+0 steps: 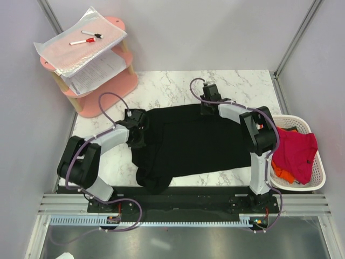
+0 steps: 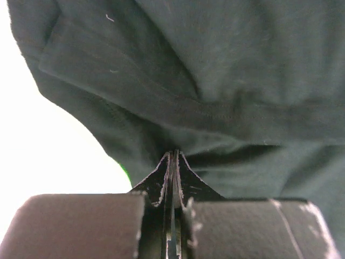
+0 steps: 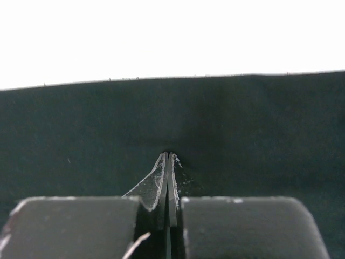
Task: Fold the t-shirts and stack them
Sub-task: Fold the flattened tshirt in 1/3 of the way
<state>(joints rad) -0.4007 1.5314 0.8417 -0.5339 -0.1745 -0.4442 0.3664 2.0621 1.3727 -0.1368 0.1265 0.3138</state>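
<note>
A large black t-shirt [image 1: 188, 145] lies spread on the marble table [image 1: 161, 89], its near left corner bunched toward the front edge. At the shirt's left edge my left gripper [image 1: 141, 134] is shut on a fold of the black cloth [image 2: 215, 81], which puckers at the jaw tips [image 2: 174, 156]. My right gripper [image 1: 206, 111] is over the shirt's far edge. Its jaws [image 3: 168, 156] are pressed together on the black cloth [image 3: 242, 124], just inside the straight hem. A red t-shirt [image 1: 295, 151] and an orange t-shirt [image 1: 283, 174] sit in the basket at the right.
The white slatted basket [image 1: 318, 181] stands off the table's right side. A pink three-tier stand [image 1: 108, 86] at the back left carries papers [image 1: 81, 46] and markers [image 1: 86, 39]. Grey walls close in the back and sides.
</note>
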